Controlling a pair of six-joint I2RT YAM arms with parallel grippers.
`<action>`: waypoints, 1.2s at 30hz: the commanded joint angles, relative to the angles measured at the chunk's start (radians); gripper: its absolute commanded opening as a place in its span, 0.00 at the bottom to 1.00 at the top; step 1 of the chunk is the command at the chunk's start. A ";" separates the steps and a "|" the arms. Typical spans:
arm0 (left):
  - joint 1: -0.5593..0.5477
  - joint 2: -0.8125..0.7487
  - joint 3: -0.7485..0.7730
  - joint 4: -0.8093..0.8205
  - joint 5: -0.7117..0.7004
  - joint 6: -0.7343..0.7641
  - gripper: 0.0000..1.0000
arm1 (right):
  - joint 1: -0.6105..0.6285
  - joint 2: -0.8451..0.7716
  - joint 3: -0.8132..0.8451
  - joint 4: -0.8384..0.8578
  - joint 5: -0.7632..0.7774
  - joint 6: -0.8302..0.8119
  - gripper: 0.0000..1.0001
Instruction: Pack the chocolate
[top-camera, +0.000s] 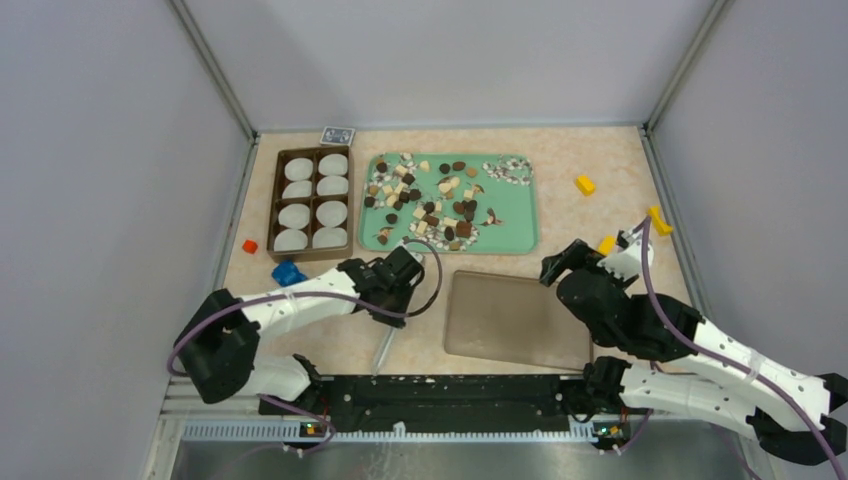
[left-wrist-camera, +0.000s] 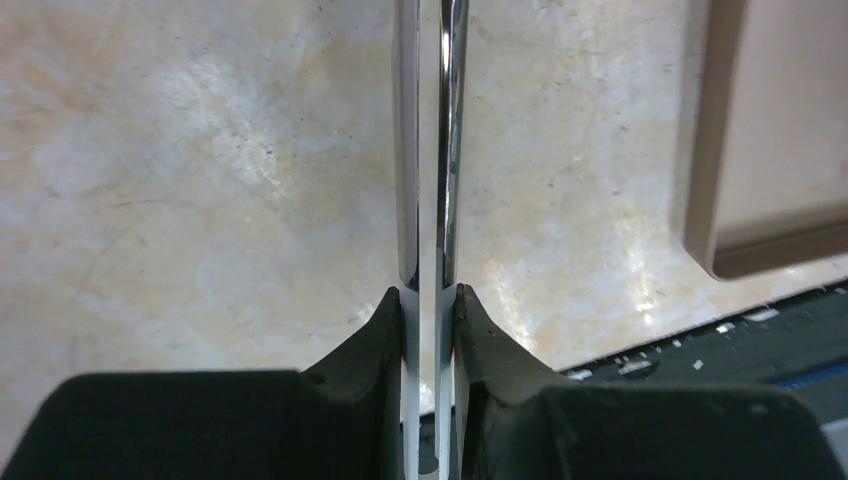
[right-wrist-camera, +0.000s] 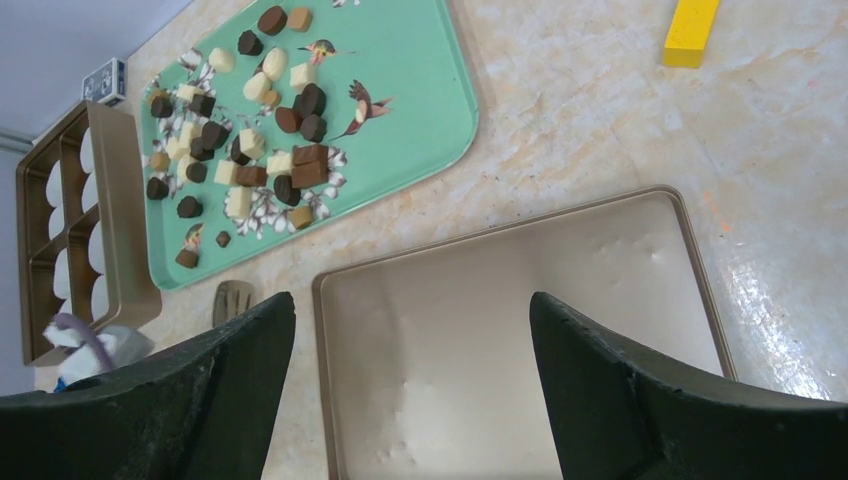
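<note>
The chocolate (top-camera: 430, 200), dark rounds and cream squares, lies scattered on a mint green tray (top-camera: 515, 215); it also shows in the right wrist view (right-wrist-camera: 260, 150) on the tray (right-wrist-camera: 420, 90). My left gripper (top-camera: 391, 303) (left-wrist-camera: 430, 295) is shut on metal tongs (top-camera: 384, 345) (left-wrist-camera: 428, 150), low over the table just below the tray's near left corner. The tongs' slotted tip (right-wrist-camera: 232, 298) shows beside the tray. My right gripper (top-camera: 565, 262) (right-wrist-camera: 412, 310) is open and empty above a flat tan lid (top-camera: 515, 320) (right-wrist-camera: 520, 320).
A brown compartment box (top-camera: 312, 203) with white paper cups stands left of the tray. Yellow blocks (top-camera: 585, 184) (top-camera: 659, 220) lie at the right, a red block (top-camera: 250, 246) and a blue object (top-camera: 288, 272) at the left. A card deck (top-camera: 338, 135) lies at the back.
</note>
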 joint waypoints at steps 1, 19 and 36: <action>-0.001 -0.142 0.145 -0.134 -0.054 0.040 0.17 | -0.006 -0.015 0.008 -0.007 0.025 0.000 0.85; 0.001 -0.183 0.245 -0.252 -0.095 0.041 0.42 | -0.006 -0.036 -0.013 -0.012 0.024 -0.008 0.84; 0.001 -0.216 0.229 -0.262 -0.151 -0.034 0.39 | -0.006 -0.064 -0.045 -0.027 0.020 0.029 0.84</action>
